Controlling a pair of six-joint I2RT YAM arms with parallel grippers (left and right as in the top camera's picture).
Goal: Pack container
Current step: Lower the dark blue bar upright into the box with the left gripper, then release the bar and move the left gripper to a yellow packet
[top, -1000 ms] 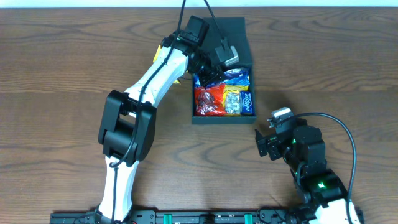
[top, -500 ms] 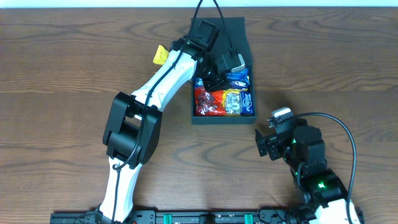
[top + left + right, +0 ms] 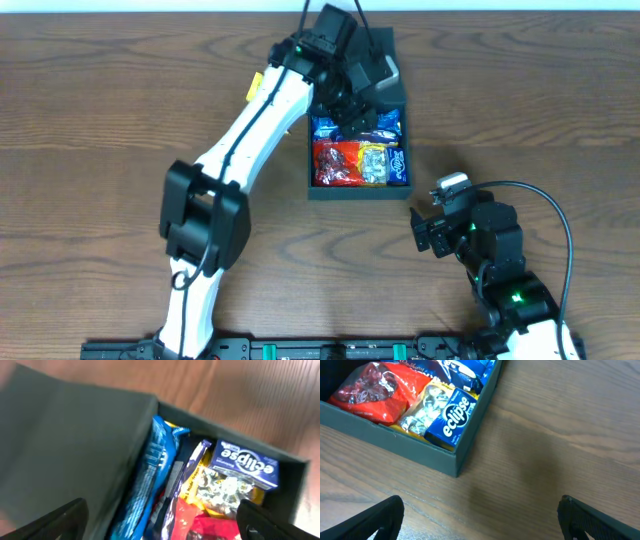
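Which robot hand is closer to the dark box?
Left. The left gripper hangs over the box; the right gripper is beside it, over the table off its corner.

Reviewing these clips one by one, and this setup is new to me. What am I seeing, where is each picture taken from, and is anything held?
Two robot arms work at a wooden table. One picture looks down from above; the other two come from a camera on each wrist, that hand's dark fingers showing in the bottom corners. On the table stands a dark box, the container, lid open, filled with snacks: a red packet, a blue Eclipse pack and others. The left hand hovers over the box, open and empty. The right hand hangs near the box's corner, also open, holding nothing.
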